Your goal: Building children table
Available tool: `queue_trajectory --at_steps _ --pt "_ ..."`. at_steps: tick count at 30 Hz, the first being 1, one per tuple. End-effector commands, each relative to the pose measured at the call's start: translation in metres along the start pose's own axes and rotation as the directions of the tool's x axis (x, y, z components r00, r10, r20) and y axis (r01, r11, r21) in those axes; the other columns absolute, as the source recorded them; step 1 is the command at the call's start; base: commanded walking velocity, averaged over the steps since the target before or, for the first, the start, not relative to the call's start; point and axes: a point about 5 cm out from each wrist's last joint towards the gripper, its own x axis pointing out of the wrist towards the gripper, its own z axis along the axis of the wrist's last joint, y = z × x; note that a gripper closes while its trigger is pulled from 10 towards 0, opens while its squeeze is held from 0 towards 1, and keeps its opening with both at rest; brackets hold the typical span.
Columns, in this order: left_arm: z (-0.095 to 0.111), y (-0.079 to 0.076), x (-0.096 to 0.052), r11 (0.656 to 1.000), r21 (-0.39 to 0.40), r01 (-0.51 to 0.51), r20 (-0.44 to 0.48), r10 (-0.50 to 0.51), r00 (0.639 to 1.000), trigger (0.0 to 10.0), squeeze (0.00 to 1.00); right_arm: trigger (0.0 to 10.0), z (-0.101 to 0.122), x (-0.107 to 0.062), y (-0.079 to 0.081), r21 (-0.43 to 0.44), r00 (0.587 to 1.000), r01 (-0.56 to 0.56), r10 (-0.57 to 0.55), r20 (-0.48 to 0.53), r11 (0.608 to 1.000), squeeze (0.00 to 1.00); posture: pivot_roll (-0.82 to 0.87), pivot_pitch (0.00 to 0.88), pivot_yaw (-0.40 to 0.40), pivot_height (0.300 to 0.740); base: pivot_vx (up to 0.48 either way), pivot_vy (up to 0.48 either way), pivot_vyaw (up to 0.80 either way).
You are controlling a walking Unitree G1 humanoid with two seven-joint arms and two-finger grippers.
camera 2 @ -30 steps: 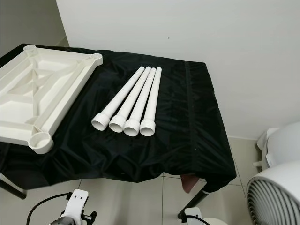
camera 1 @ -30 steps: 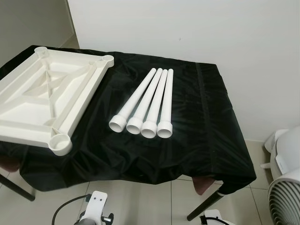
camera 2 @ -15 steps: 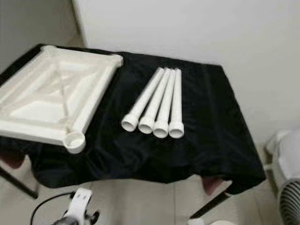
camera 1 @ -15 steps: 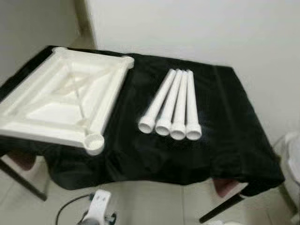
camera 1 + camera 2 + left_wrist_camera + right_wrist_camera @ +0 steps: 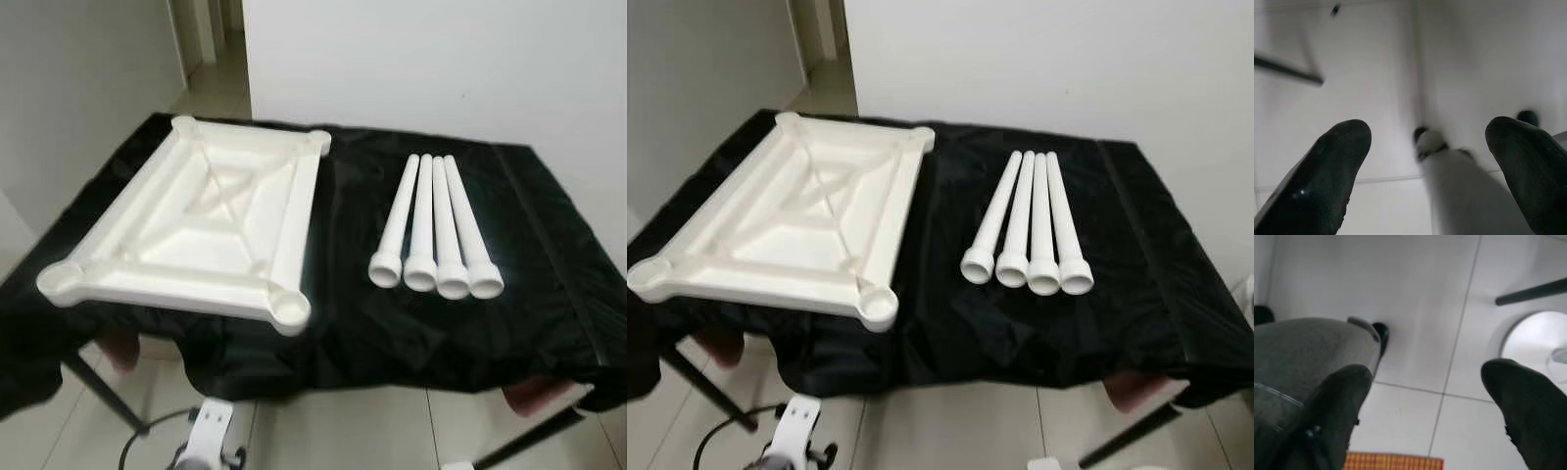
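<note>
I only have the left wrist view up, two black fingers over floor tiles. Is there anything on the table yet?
Observer: Yes. A white tabletop lies underside up on the left part of the black-covered table.
Operator: Any legs to fit into it?
Observer: Four white legs lie side by side to the right of the tabletop, apart from it, wide ends toward the robot.
Operator: Are any legs already in the corner sockets?
Observer: No. The near right socket is open and bare, and so are the other corners.
Operator: What is the other pincer doing?
Observer: The right pincer hangs open over the floor tiles, holding nothing.
</note>
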Motion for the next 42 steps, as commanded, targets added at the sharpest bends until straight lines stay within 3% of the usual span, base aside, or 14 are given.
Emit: queue_trajectory --at_steps 1,17,21,24,25,29,30,32,33,35,37,38,39,42 --pt "-0.004 -0.002 -0.001 1.000 0.017 0.007 -0.019 -0.007 1.000 10.0 0.00 10.0 -0.001 0.001 0.010 0.007 0.999 -0.033 0.033 -0.006 0.999 0.00 0.05 0.000 -0.015 0.740 0.000 0.000 0.00" --pt "-0.003 -0.005 0.000 0.994 0.107 0.032 -0.009 -0.031 0.999 10.0 0.00 10.0 -0.006 -0.001 0.012 -0.015 0.999 -0.035 0.034 -0.021 0.999 0.00 0.05 0.000 -0.017 0.740 0.000 0.000 0.00" --pt "0.012 -0.003 0.000 0.976 0.203 0.085 0.070 -0.101 0.992 10.0 0.00 10.0 0.007 0.001 0.009 -0.059 0.995 -0.078 0.081 0.054 0.995 0.00 0.04 0.015 -0.013 0.740 0.000 0.000 0.00" --pt "0.017 -0.002 -0.001 0.968 0.223 0.117 0.108 -0.144 0.984 10.0 0.00 10.0 0.013 0.001 0.008 -0.092 0.991 -0.096 0.104 0.085 0.991 0.00 0.04 0.025 -0.011 0.740 0.000 0.000 0.00" --pt "0.012 0.007 -0.006 0.958 0.248 0.144 0.118 -0.177 0.977 10.0 0.00 10.0 0.019 0.002 0.004 -0.126 0.987 -0.099 0.113 0.110 0.987 0.00 0.04 0.042 -0.010 0.740 0.000 0.000 0.00" --pt "0.005 0.015 -0.010 0.954 0.258 0.154 0.110 -0.188 0.976 10.0 0.00 10.0 0.022 0.001 0.000 -0.139 0.985 -0.102 0.119 0.123 0.985 0.00 0.04 0.053 -0.010 0.740 0.000 0.000 0.00" --pt "0.000 0.019 -0.012 0.949 0.265 0.169 0.106 -0.203 0.973 10.0 0.61 10.0 0.022 0.000 -0.001 -0.145 0.981 -0.118 0.138 0.134 0.982 1.00 0.04 0.053 -0.010 0.740 0.000 0.000 0.00" --pt "-0.003 0.021 -0.014 0.946 0.271 0.181 0.103 -0.215 0.971 10.0 0.61 10.0 0.023 0.000 -0.002 -0.150 0.978 -0.130 0.151 0.142 0.980 1.00 0.04 0.053 -0.010 0.740 0.000 0.000 0.00" --pt "-0.007 0.020 -0.020 0.924 0.272 0.269 0.119 -0.309 0.944 10.0 1.00 10.0 0.026 -0.002 -0.004 -0.172 0.968 -0.149 0.179 0.175 0.974 1.00 0.05 0.072 -0.016 0.740 0.000 0.000 0.00" --pt "-0.007 0.020 -0.021 0.918 0.277 0.284 0.122 -0.327 0.937 10.0 1.00 10.0 0.027 -0.003 -0.004 -0.176 0.962 -0.169 0.201 0.187 0.970 1.00 0.05 0.076 -0.017 0.740 0.000 0.000 0.00" --pt "-0.006 0.027 -0.027 0.897 0.252 0.364 0.153 -0.409 0.900 10.0 1.00 10.0 0.034 -0.006 -0.004 -0.148 0.912 -0.307 0.335 0.237 0.940 1.00 0.05 0.089 -0.022 0.740 0.000 0.000 0.00" --pt "-0.006 0.027 -0.027 0.897 0.252 0.364 0.153 -0.409 0.900 10.0 1.00 10.0 0.034 -0.006 -0.004 -0.148 0.912 -0.307 0.335 0.237 0.940 1.00 0.05 0.089 -0.022 0.740 0.000 0.000 0.00" --pt "-0.004 0.030 -0.030 0.880 0.233 0.413 0.159 -0.454 0.877 10.0 0.00 10.0 0.041 -0.008 -0.008 -0.152 0.883 -0.351 0.380 0.273 0.924 0.00 0.05 0.098 -0.025 0.740 0.000 0.000 0.00" --pt "0.001 0.034 -0.035 0.849 0.237 0.472 0.173 -0.515 0.839 10.0 0.00 10.0 0.052 -0.012 -0.013 -0.177 0.834 -0.405 0.441 0.330 0.897 0.00 0.06 0.106 -0.026 0.740 0.000 0.000 0.00"
